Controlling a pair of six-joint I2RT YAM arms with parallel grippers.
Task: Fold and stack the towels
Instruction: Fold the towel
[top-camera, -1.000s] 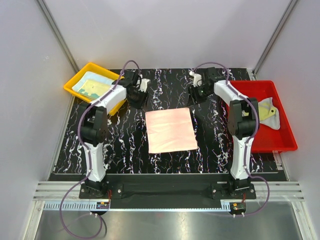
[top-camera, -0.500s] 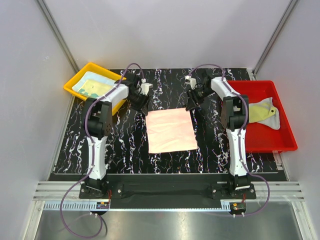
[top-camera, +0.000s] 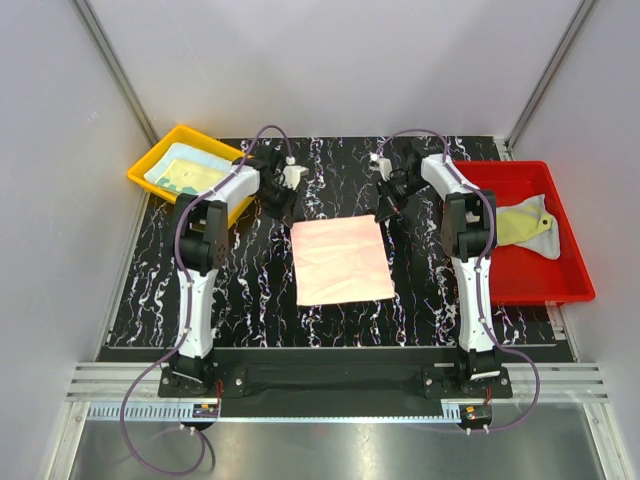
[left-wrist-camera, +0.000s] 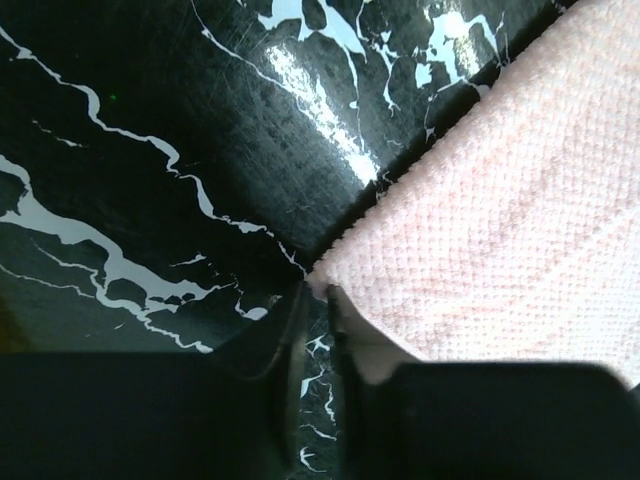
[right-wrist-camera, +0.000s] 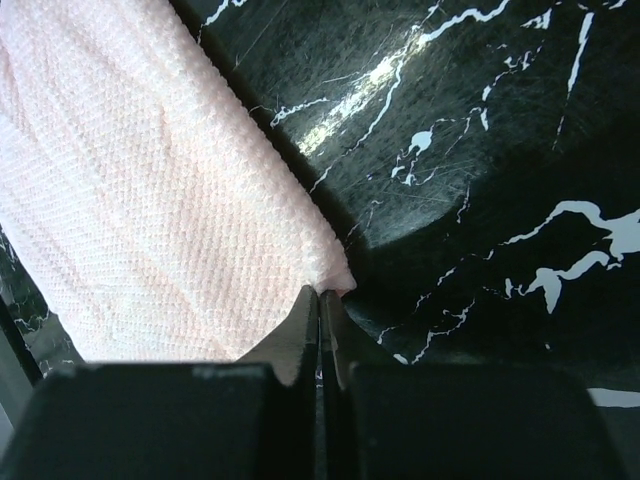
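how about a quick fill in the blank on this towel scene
The spread towel is ___ in colour.
The left gripper and right gripper each pinch one of its ___.
The tray on the robot's right is ___.
Missing: pink; corners; red

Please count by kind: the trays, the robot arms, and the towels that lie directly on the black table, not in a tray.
Trays: 2 (yellow tray, red tray)
Robot arms: 2 (left arm, right arm)
Towels directly on the table: 1 (pink towel)
Total: 5
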